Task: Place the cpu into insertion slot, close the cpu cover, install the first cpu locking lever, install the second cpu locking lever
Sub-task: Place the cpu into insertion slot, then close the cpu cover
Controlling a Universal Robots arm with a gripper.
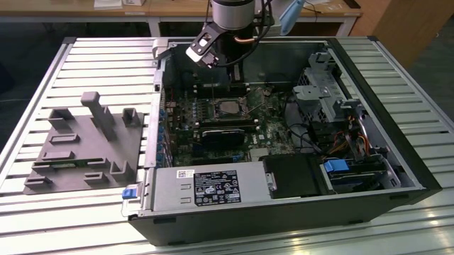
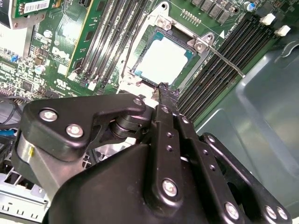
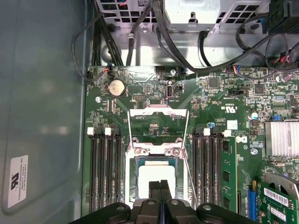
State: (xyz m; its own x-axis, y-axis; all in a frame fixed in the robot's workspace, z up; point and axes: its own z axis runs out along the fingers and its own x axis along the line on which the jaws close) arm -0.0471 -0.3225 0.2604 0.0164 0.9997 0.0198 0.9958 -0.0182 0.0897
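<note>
One cpu (image 3: 156,171) sat in the insertion slot (image 3: 130,182), cpu cover (image 3: 157,111) swung open. Gripper (image 3: 160,183) hung directly above the cpu, jaws pressed together, empty.

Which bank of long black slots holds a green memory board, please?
The bank on the finned heatsink's side: a green board stands in its outermost slot; the other bank is bare.

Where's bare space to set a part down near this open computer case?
The slatted table is bare at the exterior view's right of the computer case; the grey fixture takes that view's left. Inside, a bare metal panel borders the motherboard; cables crowd the drive cage.
</note>
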